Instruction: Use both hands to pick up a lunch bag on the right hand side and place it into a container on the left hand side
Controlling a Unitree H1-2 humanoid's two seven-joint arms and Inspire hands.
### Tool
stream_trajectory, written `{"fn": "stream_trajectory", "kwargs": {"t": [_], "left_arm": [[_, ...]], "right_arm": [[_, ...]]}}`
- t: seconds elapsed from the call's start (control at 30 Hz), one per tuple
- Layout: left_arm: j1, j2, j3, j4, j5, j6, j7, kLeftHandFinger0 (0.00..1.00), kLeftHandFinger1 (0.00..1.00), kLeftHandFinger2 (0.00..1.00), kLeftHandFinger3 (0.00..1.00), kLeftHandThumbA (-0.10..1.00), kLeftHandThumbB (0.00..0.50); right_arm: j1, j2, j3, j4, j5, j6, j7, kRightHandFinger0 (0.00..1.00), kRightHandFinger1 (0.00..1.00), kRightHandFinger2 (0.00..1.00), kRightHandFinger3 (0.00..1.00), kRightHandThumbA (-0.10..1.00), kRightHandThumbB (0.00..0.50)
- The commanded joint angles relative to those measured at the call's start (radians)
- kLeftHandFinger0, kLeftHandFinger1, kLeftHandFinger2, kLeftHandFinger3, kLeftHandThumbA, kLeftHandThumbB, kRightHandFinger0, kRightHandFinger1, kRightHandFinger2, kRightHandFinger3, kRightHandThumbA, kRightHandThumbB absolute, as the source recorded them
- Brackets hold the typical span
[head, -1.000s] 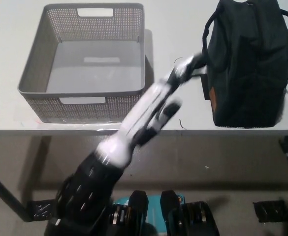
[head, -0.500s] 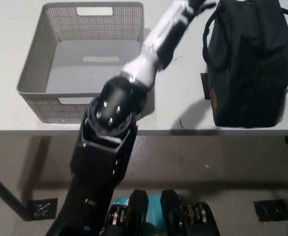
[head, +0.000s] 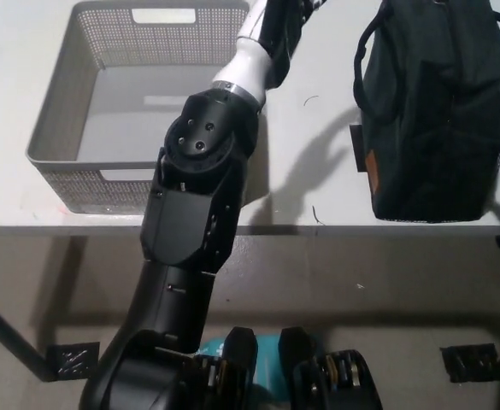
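A: Where's the lunch bag (head: 433, 111)?
B: Upright on the surface (head: 318, 145), right of the container (head: 70, 111), untouched.
A: And the hands?
B: The left arm (head: 211, 171) reaches beyond the frame, likely toward the bag; neither hand's fingers visible, can't tell.

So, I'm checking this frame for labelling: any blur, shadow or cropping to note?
Head view: mostly sharp; the left arm throws a shadow on the table beside the lunch bag; the left hand is cropped off at the top edge; the dark bag shows little detail; the container is evenly lit.
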Motion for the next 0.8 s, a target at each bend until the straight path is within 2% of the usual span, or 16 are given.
{"fn": "stream_trajectory", "kwargs": {"t": [0.0,0.13,0.17,0.2,0.27,0.4,0.53,0.63,0.77], "left_arm": [[-0.088,-0.024,0.037,0.073,-0.067,-0.020,0.046,1.00,1.00,1.00,1.00,1.00,0.421],[-0.116,-0.047,0.063,0.189,-0.084,-0.030,0.076,1.00,1.00,1.00,1.00,1.00,0.411],[-0.118,-0.047,0.065,0.195,-0.087,-0.032,0.077,1.00,1.00,1.00,1.00,1.00,0.411],[-0.122,-0.060,0.072,0.234,-0.095,-0.050,0.081,1.00,1.00,1.00,1.00,1.00,0.376],[-0.124,-0.072,0.074,0.262,-0.099,-0.054,0.081,1.00,1.00,1.00,1.00,1.00,0.399],[-0.134,-0.081,0.049,0.334,-0.071,-0.097,0.080,1.00,1.00,1.00,1.00,1.00,0.398],[-0.159,-0.080,-0.009,0.458,-0.011,-0.137,0.084,1.00,1.00,1.00,1.00,1.00,0.405],[-0.156,-0.073,-0.060,0.507,0.021,-0.156,0.076,1.00,1.00,1.00,1.00,1.00,0.394],[-0.119,-0.075,-0.132,0.525,0.054,-0.114,0.059,1.00,1.00,1.00,1.00,1.00,0.440]], "right_arm": [[-0.097,-0.021,-0.029,0.097,0.063,-0.027,0.024,1.00,1.00,1.00,1.00,1.00,0.330],[-0.161,-0.027,-0.080,0.236,0.138,-0.022,0.052,1.00,1.00,1.00,1.00,1.00,0.329],[-0.164,-0.028,-0.083,0.243,0.140,-0.025,0.055,1.00,1.00,1.00,1.00,1.00,0.295],[-0.184,-0.037,-0.095,0.292,0.158,-0.034,0.078,1.00,1.00,1.00,1.00,1.00,0.317],[-0.201,-0.043,-0.108,0.328,0.172,-0.046,0.098,1.00,1.00,1.00,1.00,1.00,0.320],[-0.223,-0.045,-0.132,0.370,0.202,-0.060,0.128,1.00,1.00,1.00,1.00,1.00,0.283],[-0.216,-0.050,-0.137,0.388,0.196,-0.079,0.138,1.00,1.00,1.00,1.00,1.00,0.275],[-0.216,-0.046,-0.137,0.385,0.194,-0.073,0.136,1.00,1.00,1.00,1.00,1.00,0.275],[-0.217,-0.039,-0.133,0.381,0.198,-0.077,0.149,1.00,1.00,1.00,1.00,1.00,0.253]]}}
